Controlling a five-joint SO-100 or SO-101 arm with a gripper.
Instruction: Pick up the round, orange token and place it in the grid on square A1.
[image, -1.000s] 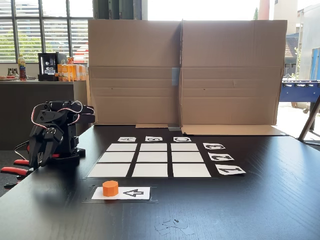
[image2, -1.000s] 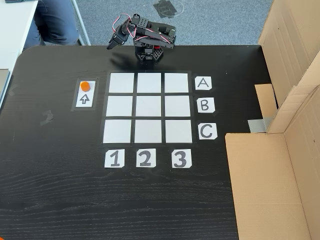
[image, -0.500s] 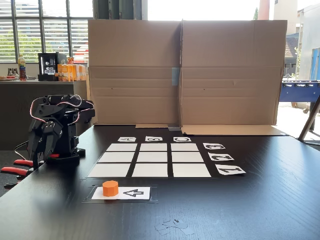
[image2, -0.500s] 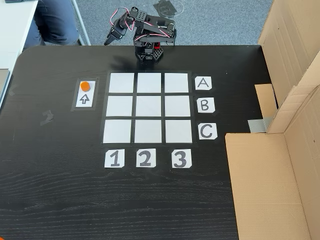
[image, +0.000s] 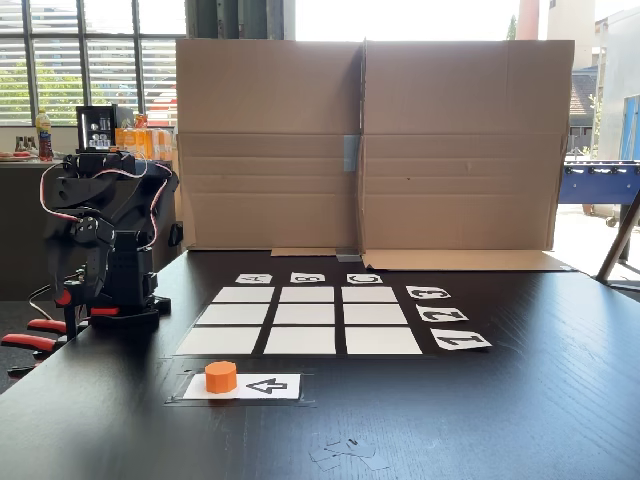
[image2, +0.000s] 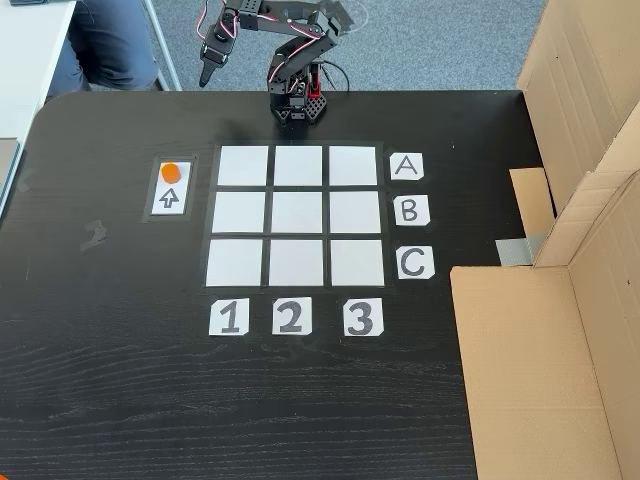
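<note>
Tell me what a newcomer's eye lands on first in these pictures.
The bright orange token on the white arrow card, left of the grid in the top-down fixed view. Then the black arm raised at the table's far edge, its gripper hanging over the edge. A tall cardboard wall backs the table.

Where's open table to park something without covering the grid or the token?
In the top-down fixed view, the widest bare patch is the dark table below labels 1, 2, 3, and the strip left of the arrow card. Crowded: the grid with its labels, the token on its card, and cardboard on the right.
</note>
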